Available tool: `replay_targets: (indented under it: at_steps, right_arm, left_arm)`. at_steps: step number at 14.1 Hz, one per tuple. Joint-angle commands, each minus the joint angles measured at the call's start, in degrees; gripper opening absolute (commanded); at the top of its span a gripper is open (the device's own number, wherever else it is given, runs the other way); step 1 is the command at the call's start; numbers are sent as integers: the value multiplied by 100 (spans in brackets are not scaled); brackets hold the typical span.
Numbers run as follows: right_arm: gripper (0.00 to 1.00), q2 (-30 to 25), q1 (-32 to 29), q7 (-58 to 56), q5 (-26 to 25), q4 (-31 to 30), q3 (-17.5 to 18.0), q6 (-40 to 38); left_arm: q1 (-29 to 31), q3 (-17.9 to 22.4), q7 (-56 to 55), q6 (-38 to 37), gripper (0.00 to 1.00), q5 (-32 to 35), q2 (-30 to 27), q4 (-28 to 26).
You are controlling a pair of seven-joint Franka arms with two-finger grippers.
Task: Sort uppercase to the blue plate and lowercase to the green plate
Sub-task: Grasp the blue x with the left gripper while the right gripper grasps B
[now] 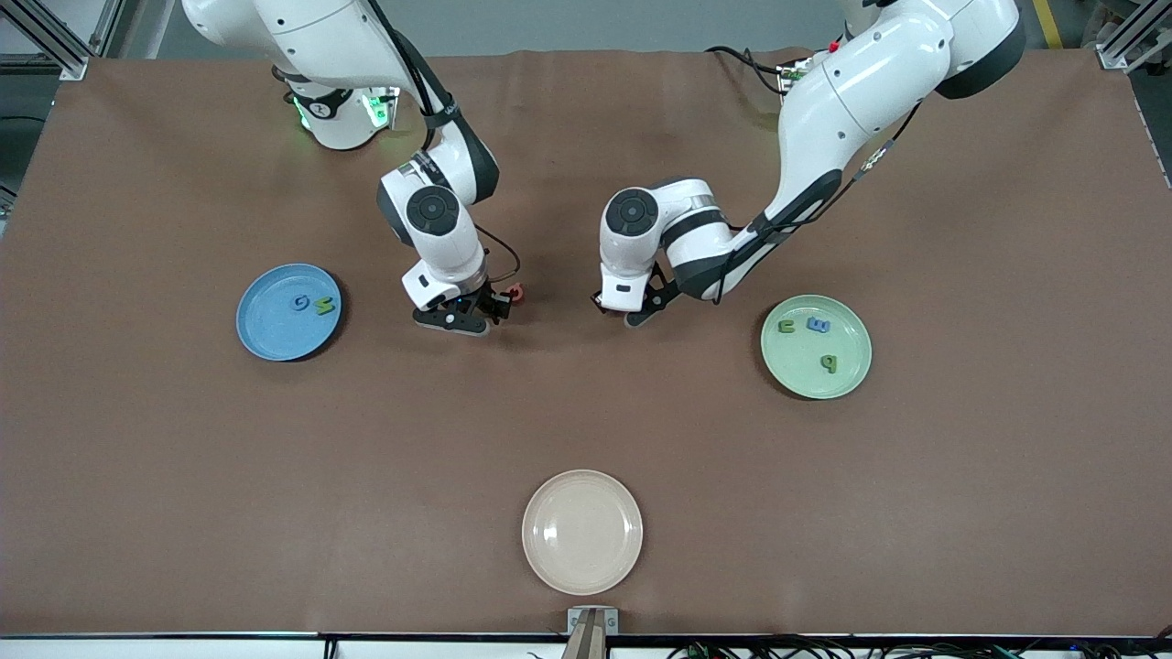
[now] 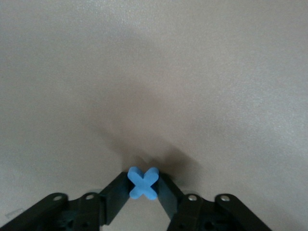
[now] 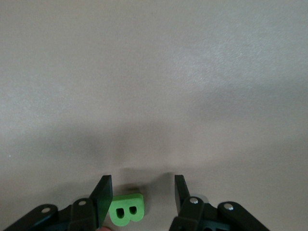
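Note:
My left gripper (image 2: 143, 179) is shut on the blue x-shaped lowercase letter (image 2: 142, 185), low over the table's middle (image 1: 634, 314). My right gripper (image 3: 142, 179) is open around the green B (image 3: 126, 210), which lies on the table touching one finger. In the front view that gripper (image 1: 476, 316) is low, beside the red round capital (image 1: 515, 293). The blue plate (image 1: 265, 329) holds the blue G (image 1: 299, 303) and green M (image 1: 324, 307). The green plate (image 1: 806, 377) holds the green n/u (image 1: 786, 325), the blue m-like letter (image 1: 818, 324) and the green q (image 1: 829, 363).
A cream plate (image 1: 582, 531) lies near the table's front edge, nearer to the front camera than both grippers. The blue plate lies toward the right arm's end of the brown table, the green plate toward the left arm's end.

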Motion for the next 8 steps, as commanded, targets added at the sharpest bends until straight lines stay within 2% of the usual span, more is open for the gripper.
replay_targets:
  at_steps: [1,5,7,8]
  right_arm:
    - [60,126,142,99,32,96,-54,51]
    - [61,135,238,214,32,105,-54,43]
    - [61,135,247,214,32,105,-54,43]
    - [61,144,273,222,32,96,-54,43]
  left_arm:
    - [-23,79,44,71,21,36,-7,-72]
    - [91,53,254,71,7,36,-156,-125]
    - [318,-43,473,62,7,36,-340,-195]
    - [554,-227,614,54,6,36,-411,-239]
